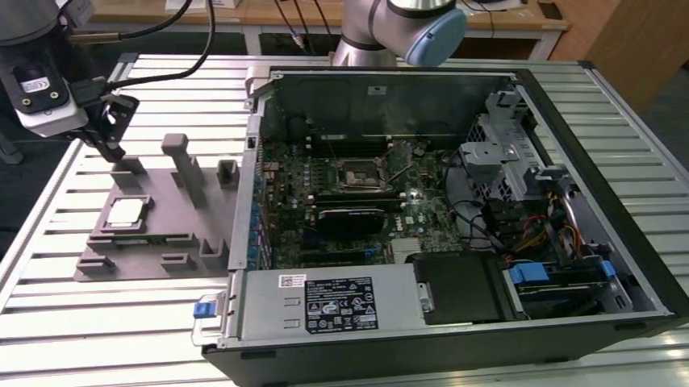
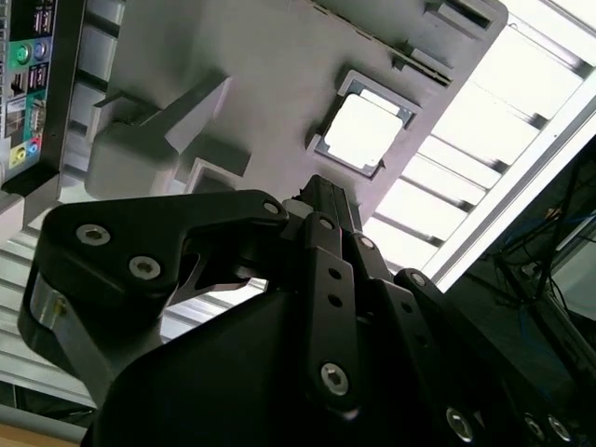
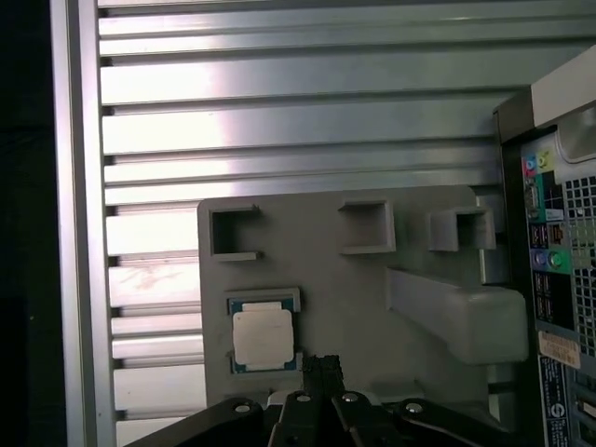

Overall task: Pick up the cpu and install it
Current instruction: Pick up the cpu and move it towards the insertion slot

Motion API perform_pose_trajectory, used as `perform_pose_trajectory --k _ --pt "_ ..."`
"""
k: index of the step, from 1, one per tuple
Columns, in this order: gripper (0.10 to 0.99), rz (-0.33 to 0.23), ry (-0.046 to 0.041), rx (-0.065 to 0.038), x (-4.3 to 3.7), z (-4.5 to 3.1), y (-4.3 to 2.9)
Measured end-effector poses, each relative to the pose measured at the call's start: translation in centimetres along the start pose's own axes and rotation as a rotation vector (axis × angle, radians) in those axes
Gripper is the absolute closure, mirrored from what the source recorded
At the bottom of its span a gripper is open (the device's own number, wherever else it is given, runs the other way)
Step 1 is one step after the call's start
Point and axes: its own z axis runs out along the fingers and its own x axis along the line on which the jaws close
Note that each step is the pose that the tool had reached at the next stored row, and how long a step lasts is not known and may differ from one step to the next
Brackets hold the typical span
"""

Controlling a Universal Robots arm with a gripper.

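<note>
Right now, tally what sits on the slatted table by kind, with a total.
cpu: 1
grey fixture plate: 1
open computer case: 1
Total: 3

Cpu [image 3: 264,336]: silver-grey top, blue-green rim. Fixture plate [image 1: 161,238]: plain matte grey. Tabletop [image 1: 108,322]: silvery, striped by parallel slats. Pincer [image 3: 321,365]: black. Motherboard [image 1: 312,181]: dark green. Case [image 1: 608,129]: black, with blue tabs [image 1: 206,307].
</note>
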Motion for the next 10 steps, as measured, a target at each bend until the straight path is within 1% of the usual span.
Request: perform_pose_trajectory --k 10 --pt "0.980 0.000 0.0000 0.000 1.19 0.70 -0.12"
